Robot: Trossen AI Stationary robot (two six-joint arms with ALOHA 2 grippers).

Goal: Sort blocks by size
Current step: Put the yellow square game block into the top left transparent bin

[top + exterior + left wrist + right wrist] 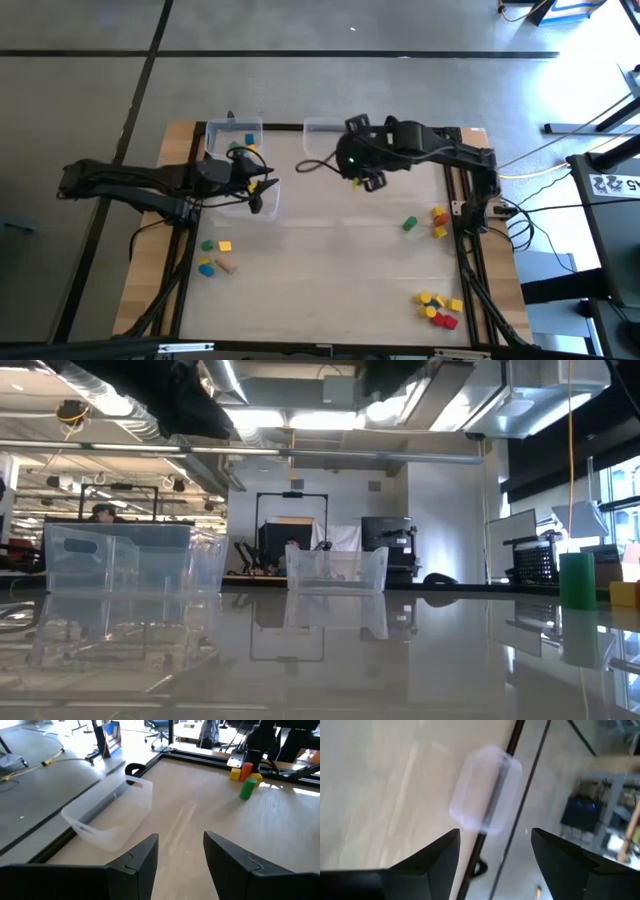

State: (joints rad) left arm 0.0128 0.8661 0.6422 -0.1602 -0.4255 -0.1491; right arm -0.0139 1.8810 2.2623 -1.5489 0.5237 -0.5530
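Small wooden blocks lie loose on the table in three groups. Green, yellow, blue and tan ones (215,256) sit near the left. A green cylinder (409,223) with yellow and red blocks (440,222) sits by the right edge. A yellow and red cluster (438,306) lies at the near right. A blue block (249,138) rests in the left clear bin (222,133). My left gripper (262,195) hovers at that bin's near side, open (180,840) and holding nothing. My right gripper (365,180) hangs above the table near the middle bin (322,128), open (495,832) and holding nothing.
Two clear bins stand at the table's far edge and a third nearer, under my left gripper, and the low view shows them upright (120,560) (337,570). A black cable (312,165) hangs from my right arm above the table. Bare tabletop lies between the block groups.
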